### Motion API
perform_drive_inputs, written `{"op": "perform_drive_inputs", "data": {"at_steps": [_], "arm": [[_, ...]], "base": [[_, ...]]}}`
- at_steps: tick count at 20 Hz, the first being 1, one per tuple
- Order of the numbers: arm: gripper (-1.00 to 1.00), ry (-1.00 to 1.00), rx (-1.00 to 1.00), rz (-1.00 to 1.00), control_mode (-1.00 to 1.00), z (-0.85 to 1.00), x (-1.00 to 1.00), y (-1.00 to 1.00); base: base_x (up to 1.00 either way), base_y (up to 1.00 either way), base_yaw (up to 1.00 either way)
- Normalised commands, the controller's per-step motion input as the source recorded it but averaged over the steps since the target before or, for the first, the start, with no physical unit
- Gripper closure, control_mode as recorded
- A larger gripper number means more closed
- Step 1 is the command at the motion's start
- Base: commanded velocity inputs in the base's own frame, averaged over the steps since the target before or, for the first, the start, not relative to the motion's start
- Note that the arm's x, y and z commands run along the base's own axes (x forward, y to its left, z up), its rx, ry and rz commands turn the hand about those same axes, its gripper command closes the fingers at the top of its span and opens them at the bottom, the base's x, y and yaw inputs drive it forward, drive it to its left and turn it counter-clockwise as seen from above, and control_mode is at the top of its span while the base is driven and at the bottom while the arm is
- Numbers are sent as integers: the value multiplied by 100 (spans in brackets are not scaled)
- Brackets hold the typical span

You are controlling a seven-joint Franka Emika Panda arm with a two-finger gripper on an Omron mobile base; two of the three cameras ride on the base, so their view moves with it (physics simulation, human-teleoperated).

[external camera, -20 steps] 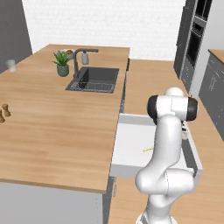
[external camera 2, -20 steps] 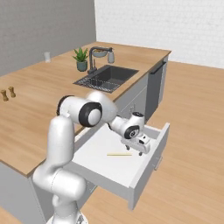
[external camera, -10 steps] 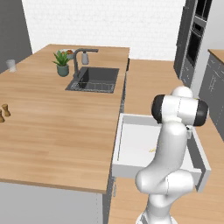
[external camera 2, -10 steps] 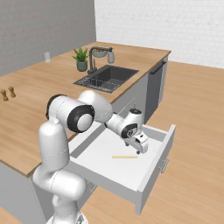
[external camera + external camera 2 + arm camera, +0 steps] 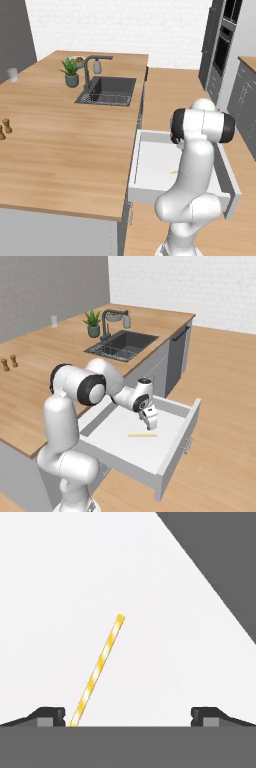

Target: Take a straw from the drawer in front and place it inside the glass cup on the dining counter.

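While arm hides most elsewhere, straw (image 5: 142, 435) lies whole in drawer (image 5: 176, 450).

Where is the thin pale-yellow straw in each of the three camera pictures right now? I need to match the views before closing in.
Left base view: thin pale-yellow straw, a short sliver on the white drawer floor, mostly hidden behind the arm.
Right base view: it lies flat mid-floor, just below the gripper.
Hand view: a striped diagonal, bottom end beside one of the fingertips.
Shared landmark: the open white drawer.
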Motion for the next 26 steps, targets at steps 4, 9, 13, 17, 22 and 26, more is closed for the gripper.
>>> {"op": "perform_drive_inputs", "data": {"at_steps": [4,9,13,17,22,26], "arm": [[-100,6,0,-25,-100,-10,17,-18],[-100,3,0,-15,-100,-22,2,-27],[-100,0,0,-2,-100,-31,3,-15],[-100,0,0,0,-100,-38,19,-3],[-100,0,0,0,-100,-38,7,0],[-100,0,0,0,-100,-29,4,0]], "base": [[0,0,0],[0,0,0],[0,0,0],[0,0,0],[0,0,0],[0,0,0]]}}
